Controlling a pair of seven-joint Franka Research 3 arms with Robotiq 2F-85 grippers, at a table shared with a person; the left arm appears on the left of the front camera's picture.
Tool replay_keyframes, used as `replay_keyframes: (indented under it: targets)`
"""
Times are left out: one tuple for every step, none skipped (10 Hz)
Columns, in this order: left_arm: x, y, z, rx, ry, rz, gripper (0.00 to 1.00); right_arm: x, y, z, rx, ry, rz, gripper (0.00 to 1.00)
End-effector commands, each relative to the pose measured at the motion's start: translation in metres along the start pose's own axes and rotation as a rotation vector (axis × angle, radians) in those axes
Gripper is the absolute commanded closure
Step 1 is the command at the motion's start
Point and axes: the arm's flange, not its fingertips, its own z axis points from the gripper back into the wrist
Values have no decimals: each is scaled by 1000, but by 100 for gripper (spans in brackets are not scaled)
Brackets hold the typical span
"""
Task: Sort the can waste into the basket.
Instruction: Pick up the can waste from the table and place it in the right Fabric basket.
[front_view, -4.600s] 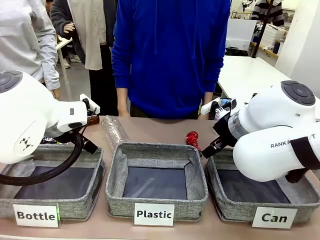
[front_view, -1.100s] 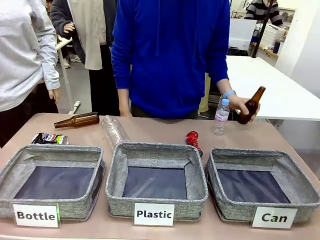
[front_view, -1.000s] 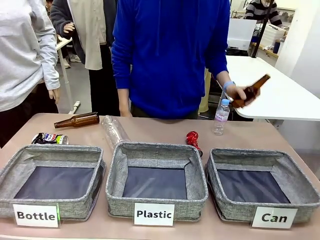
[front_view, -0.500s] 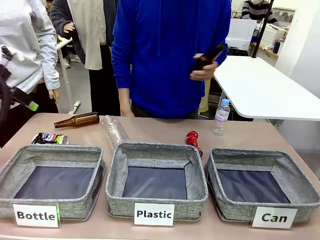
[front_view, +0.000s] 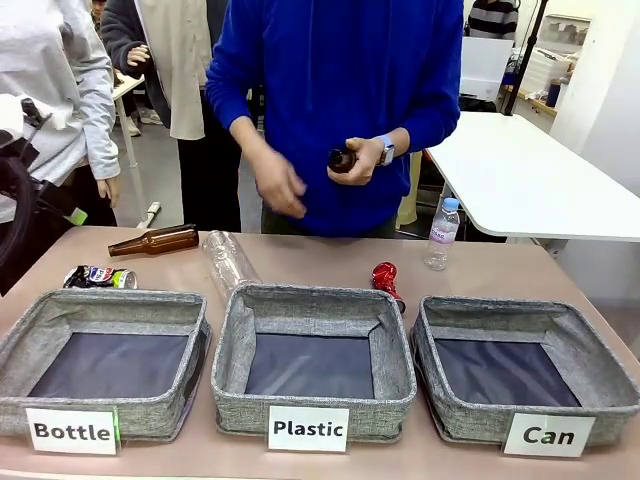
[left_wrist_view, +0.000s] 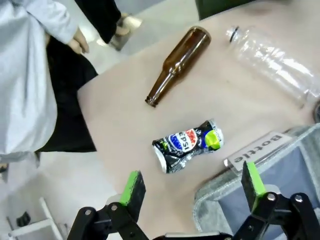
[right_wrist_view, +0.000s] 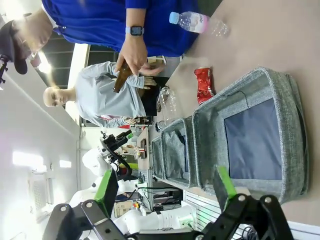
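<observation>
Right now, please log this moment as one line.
left tool open, aimed at dark can; right tool open; red can behind Plastic basket; Can basket holds no can; person holds brown bottle

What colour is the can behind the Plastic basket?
The can is shiny red; right wrist view shows it best.

A lab: labelled sorting baskets (front_view: 312, 297), white worktable (front_view: 520, 180), onlookers (front_view: 180, 60).

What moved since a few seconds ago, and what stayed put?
The left tool and right tool drew back from the three baskets and now hang open, holding nothing. The person's hand carried a brown bottle from the right side to the front of their belly. The red can, the dark can and the baskets stayed put.
</observation>
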Motion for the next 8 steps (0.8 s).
replay_keyframes:
  targets:
    - [14, -8, -28, 92, 116, -63, 0, 1, 1, -1, 24, -10, 23, 0]
    - [28, -4, -43, 87, 183, -221, 0, 1, 1, -1, 24, -10, 23, 0]
    - [33, 2, -51, 17, 264, -499, 0, 1, 1, -1, 24, -10, 23, 0]
    - [37, 9, -51, -2, 266, -483, 0, 1, 1, -1, 24, -10, 23, 0]
    - [34, 11, -54, -87, 260, -639, 0, 1, 1, -1, 24, -10, 23, 0]
    - [31, 15, -58, -153, 258, -881, 0, 1, 1, -1, 24, -10, 23, 0]
    - [30, 21, -61, -225, 250, -1006, 0, 1, 1, -1, 24, -10, 23, 0]
    - [31, 26, -65, -288, 214, -1112, 0, 1, 1, -1, 24, -10, 23, 0]
